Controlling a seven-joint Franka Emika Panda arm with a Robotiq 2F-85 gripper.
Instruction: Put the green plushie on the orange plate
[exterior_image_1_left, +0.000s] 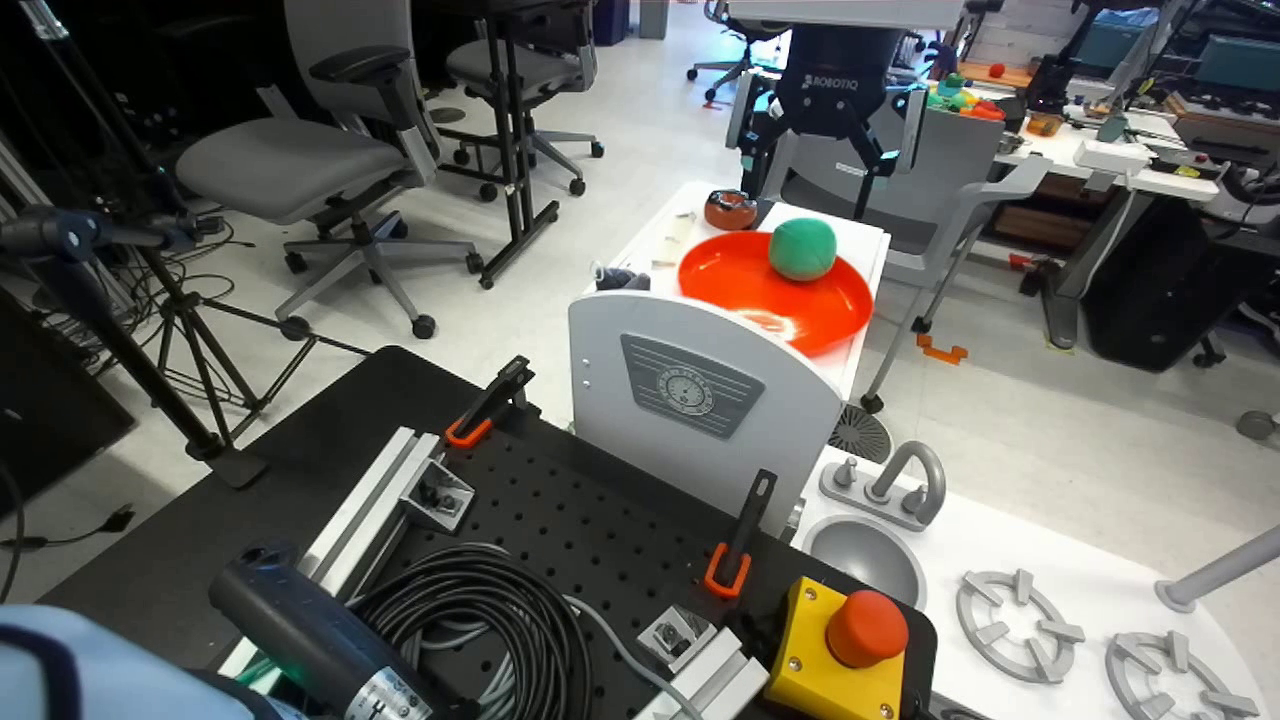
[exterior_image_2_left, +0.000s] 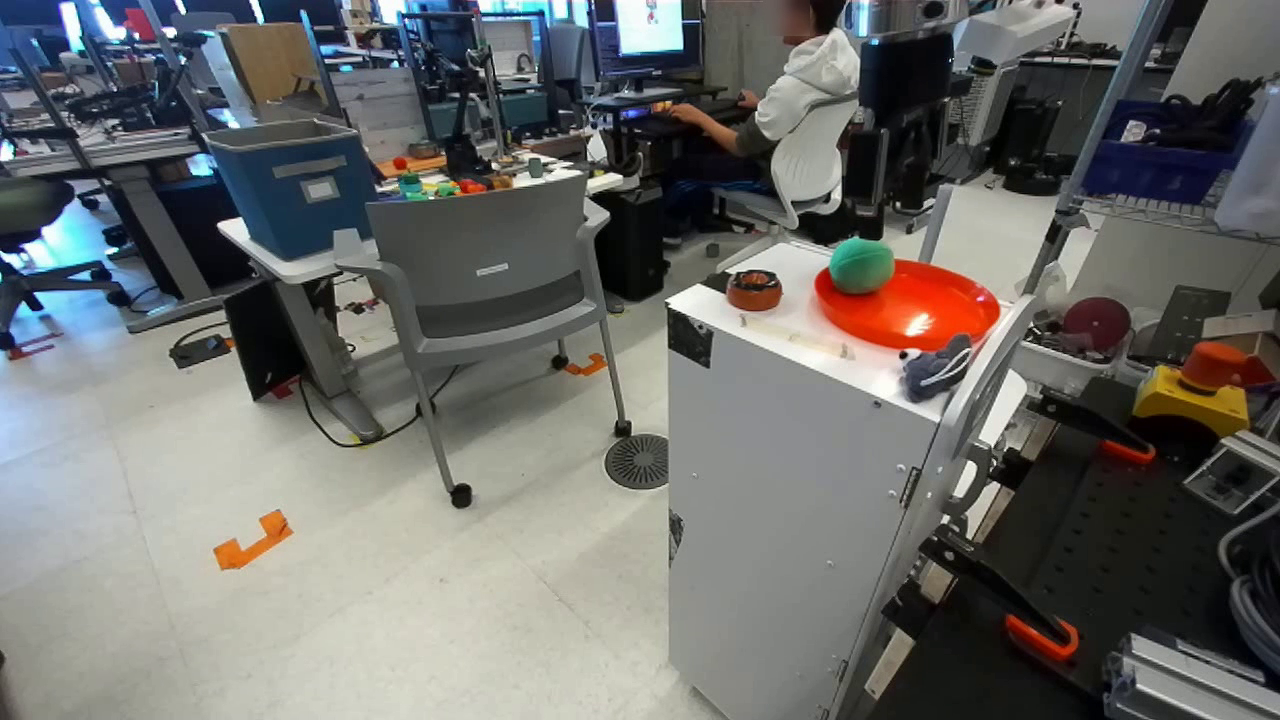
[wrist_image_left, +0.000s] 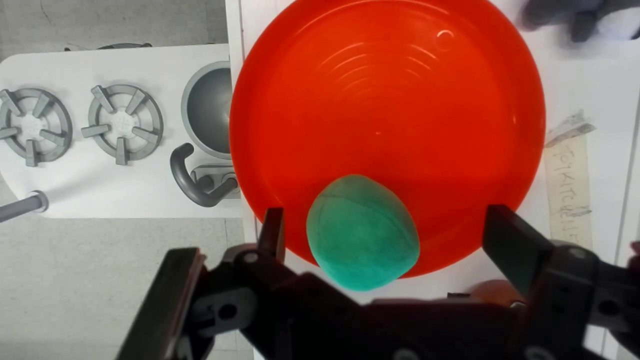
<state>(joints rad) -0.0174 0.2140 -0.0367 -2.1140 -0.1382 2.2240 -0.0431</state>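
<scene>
White cabinet (exterior_image_2_left: 780, 470) — grey toy (exterior_image_2_left: 930, 374), round brown thing (exterior_image_2_left: 754, 291) near orange plate (exterior_image_2_left: 925, 310).

Your gripper (exterior_image_1_left: 806, 203) is black, with pale ROBOTIQ lettering (exterior_image_1_left: 831, 82) on its body (exterior_image_1_left: 835, 104), under a whitish band (exterior_image_1_left: 850, 12). Left and right, you have silvery outer plates (exterior_image_1_left: 911, 130) beside angular black links (exterior_image_1_left: 866, 146). The wrist view shows you round grey pins (wrist_image_left: 250, 257) on those links and dark, block-shaped fingers (wrist_image_left: 517, 247). In an exterior view, you can see a silvery, rounded housing (exterior_image_2_left: 890, 18) above the black body.
</scene>
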